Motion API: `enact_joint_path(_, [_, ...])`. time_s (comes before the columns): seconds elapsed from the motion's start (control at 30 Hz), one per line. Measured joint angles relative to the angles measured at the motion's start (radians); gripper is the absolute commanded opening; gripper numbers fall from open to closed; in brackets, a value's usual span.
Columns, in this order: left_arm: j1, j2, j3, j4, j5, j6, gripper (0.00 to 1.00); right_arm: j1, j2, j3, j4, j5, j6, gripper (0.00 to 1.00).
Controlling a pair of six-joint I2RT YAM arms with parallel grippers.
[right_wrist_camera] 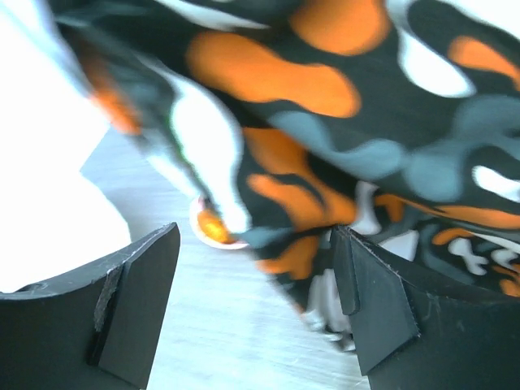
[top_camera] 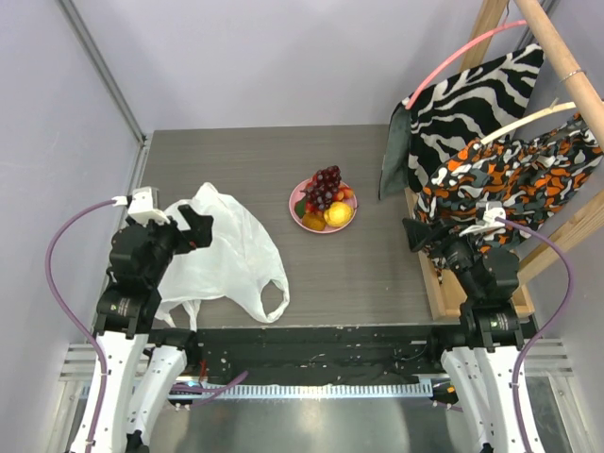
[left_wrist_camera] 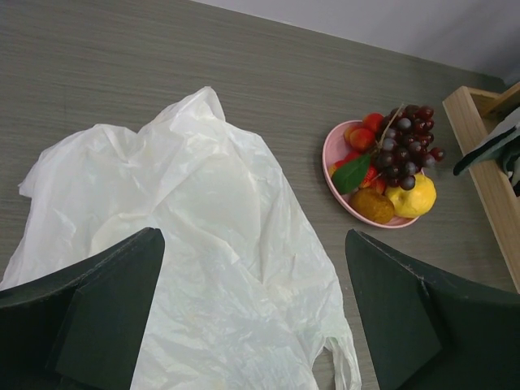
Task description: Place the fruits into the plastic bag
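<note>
The fruits (top_camera: pixel 326 198) lie heaped on a round pink plate (top_camera: pixel 297 215) mid-table: a dark purple grape bunch (left_wrist_camera: pixel 406 142), a yellow lemon (left_wrist_camera: pixel 412 197), small red and orange pieces. The white plastic bag (top_camera: pixel 231 250) lies flat and crumpled at the left, handle loops toward the near edge. My left gripper (top_camera: pixel 193 229) is open and empty high above the bag (left_wrist_camera: pixel 219 244). My right gripper (top_camera: pixel 415 236) is open and empty at the right, beside a hanging cloth; a sliver of the plate (right_wrist_camera: pixel 213 231) shows past the cloth.
A wooden rack (top_camera: pixel 436 283) stands at the right edge with a zebra-striped cloth (top_camera: pixel 462 99) and an orange, grey and black patterned cloth (top_camera: pixel 514 179) draped over it. The patterned cloth (right_wrist_camera: pixel 325 106) hangs close before the right wrist camera.
</note>
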Motion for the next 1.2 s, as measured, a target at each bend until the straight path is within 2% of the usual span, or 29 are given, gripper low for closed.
enact_joint_path(0.17, [0.000, -0.001, -0.002, 0.003, 0.023, 0.001, 1.00, 0.000, 0.003, 0.096, -0.095, -0.119, 0.013, 0.83])
enact_joint_path(0.43, [-0.001, -0.009, -0.005, 0.008, 0.033, 0.003, 1.00, 0.000, 0.005, 0.313, -0.397, -0.292, -0.020, 0.82])
enact_joint_path(0.57, [-0.003, -0.007, -0.005, 0.008, 0.042, 0.002, 1.00, -0.008, 0.005, 0.389, -0.491, -0.382, -0.061, 0.78])
enact_joint_path(0.87, [-0.006, 0.080, -0.005, 0.006, 0.051, 0.002, 1.00, -0.059, 0.082, 0.290, -0.490, -0.466, -0.079, 0.75])
enact_joint_path(1.2, [-0.006, 0.134, -0.005, 0.002, 0.055, 0.000, 1.00, -0.026, 0.160, 0.262, -0.319, -0.469, -0.039, 0.75])
